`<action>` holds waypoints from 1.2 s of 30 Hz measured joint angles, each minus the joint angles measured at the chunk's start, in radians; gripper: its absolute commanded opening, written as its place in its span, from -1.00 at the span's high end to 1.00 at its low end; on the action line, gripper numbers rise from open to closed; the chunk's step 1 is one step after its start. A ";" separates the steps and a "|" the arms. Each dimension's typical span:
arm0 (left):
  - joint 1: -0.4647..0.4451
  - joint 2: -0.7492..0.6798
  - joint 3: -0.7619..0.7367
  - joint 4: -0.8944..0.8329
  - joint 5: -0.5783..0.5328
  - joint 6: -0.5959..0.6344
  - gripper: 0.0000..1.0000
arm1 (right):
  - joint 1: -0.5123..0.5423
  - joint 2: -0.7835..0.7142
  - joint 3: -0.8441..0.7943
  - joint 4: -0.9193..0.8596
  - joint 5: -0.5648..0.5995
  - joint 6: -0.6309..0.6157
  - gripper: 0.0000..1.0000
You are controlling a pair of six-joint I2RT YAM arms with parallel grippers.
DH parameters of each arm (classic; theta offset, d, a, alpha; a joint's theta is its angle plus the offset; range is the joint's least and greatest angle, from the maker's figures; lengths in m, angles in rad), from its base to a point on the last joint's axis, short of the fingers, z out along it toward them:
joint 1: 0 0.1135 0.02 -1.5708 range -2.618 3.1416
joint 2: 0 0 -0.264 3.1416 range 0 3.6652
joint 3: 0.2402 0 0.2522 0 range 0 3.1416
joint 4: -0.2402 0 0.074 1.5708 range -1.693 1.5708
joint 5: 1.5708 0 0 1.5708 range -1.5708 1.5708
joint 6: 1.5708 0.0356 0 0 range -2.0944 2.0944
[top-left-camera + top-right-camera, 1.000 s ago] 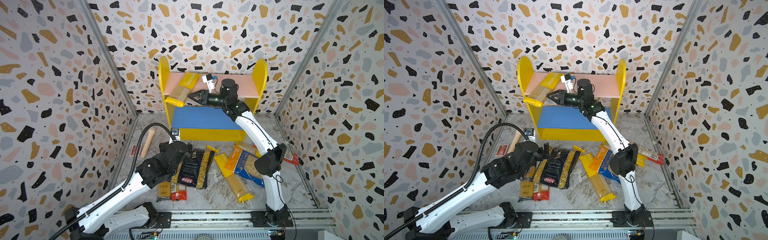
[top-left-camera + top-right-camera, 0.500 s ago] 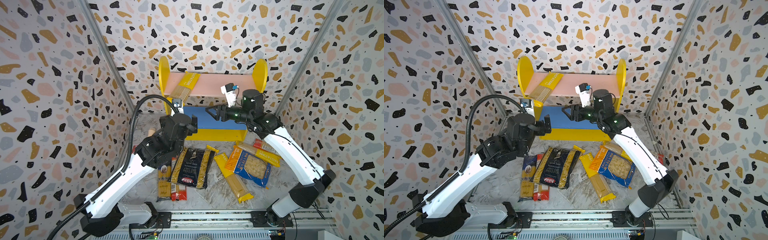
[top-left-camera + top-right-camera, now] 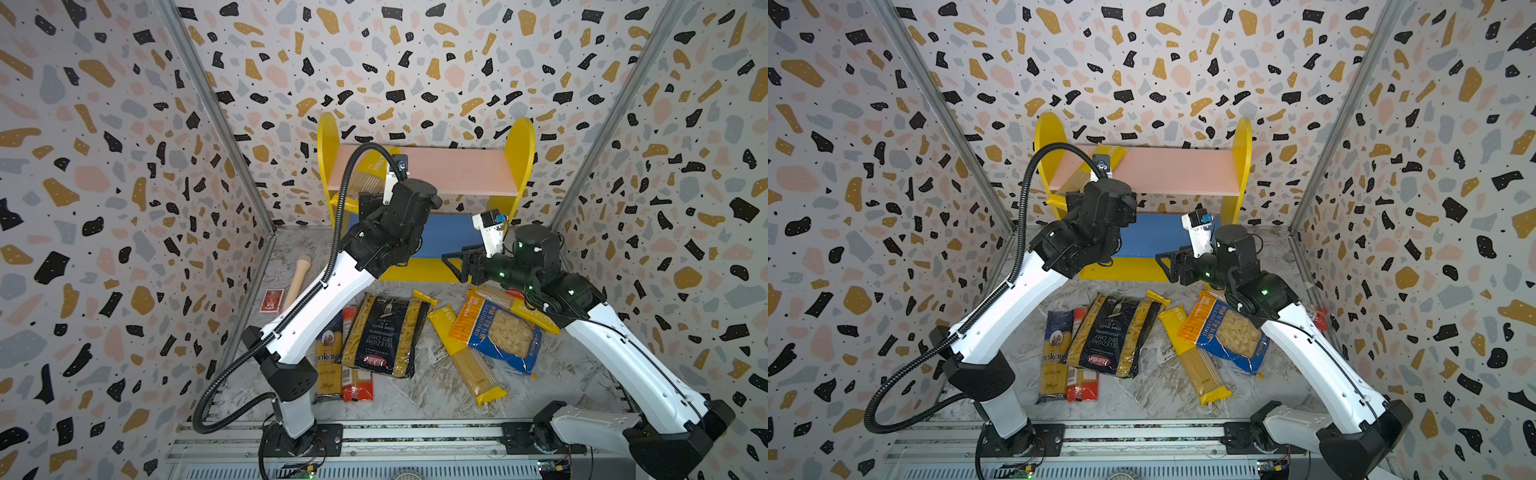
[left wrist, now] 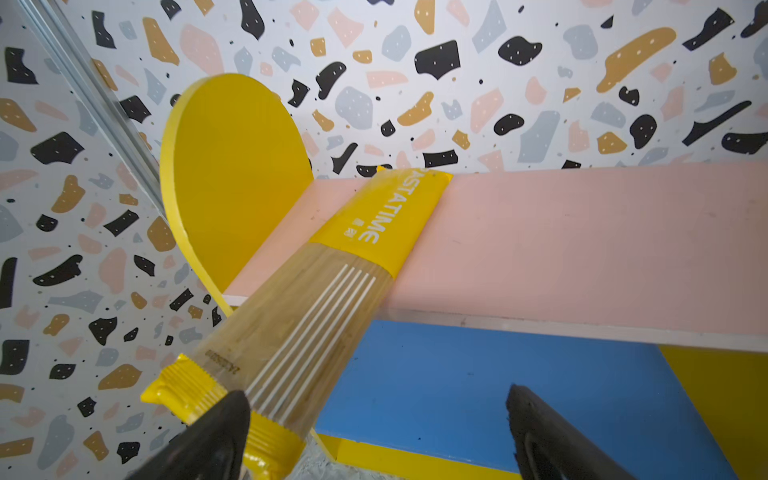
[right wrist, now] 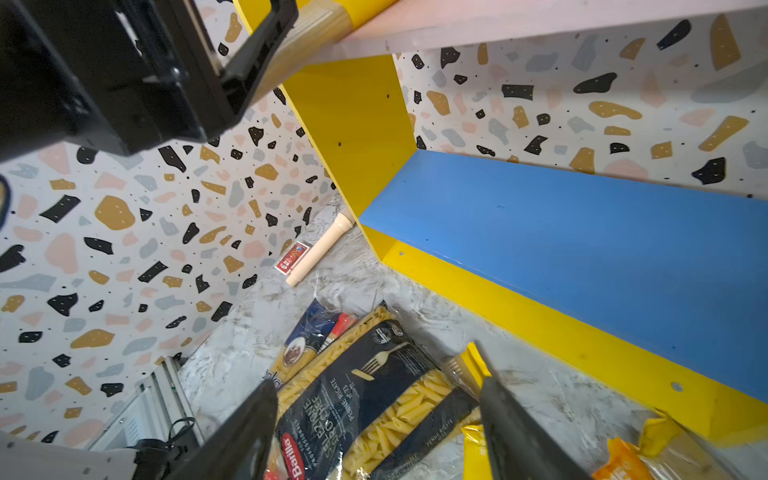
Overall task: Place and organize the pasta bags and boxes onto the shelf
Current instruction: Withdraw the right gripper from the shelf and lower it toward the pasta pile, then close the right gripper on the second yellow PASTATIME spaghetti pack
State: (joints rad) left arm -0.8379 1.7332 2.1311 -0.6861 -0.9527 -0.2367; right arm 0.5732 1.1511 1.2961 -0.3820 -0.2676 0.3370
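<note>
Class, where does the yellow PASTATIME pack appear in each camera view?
In a top view: PASTATIME pack slants across the left end of the pink board, partly behind the left arm.
In a top view: pack, same place.
Left wrist: pack mid-picture, overhanging the board's front edge.
Right wrist: only its overhanging part, beside the board's edge.
Shared landmark: the pink board.

Marble-patterned bench [image 3: 436, 395] carrying the shelf [image 3: 528, 158] at its rear. On the shelf's pink upper board [image 3: 457, 170], a yellow PASTATIME pack [image 4: 332, 291] lies slantwise, one end overhanging the front edge. On the bench lie the black Barilla bag [image 3: 384, 332], ankara pack [image 3: 328, 361], red-ended pack [image 3: 357, 382], long yellow pack [image 3: 469, 361], blue-orange bag [image 3: 498, 336], wooden stick [image 3: 297, 282] and red card box [image 3: 271, 300].
</note>
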 measured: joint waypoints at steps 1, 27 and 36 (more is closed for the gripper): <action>0.000 -0.045 -0.071 0.003 0.021 -0.019 -0.93 | -0.002 -0.021 -0.034 0.001 0.004 0.002 -0.61; 0.001 -0.718 -1.056 0.090 0.359 -0.333 -0.99 | 0.391 -0.131 -0.587 -0.278 0.467 0.372 -0.91; 0.001 -0.841 -1.194 0.119 0.399 -0.367 -0.99 | 0.396 -0.075 -0.681 -0.296 0.475 0.516 -0.93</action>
State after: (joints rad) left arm -0.8368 0.8925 0.9371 -0.5674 -0.5533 -0.6037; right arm 0.9691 1.0760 0.6151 -0.6781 0.2070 0.8532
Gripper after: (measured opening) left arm 0.997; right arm 0.966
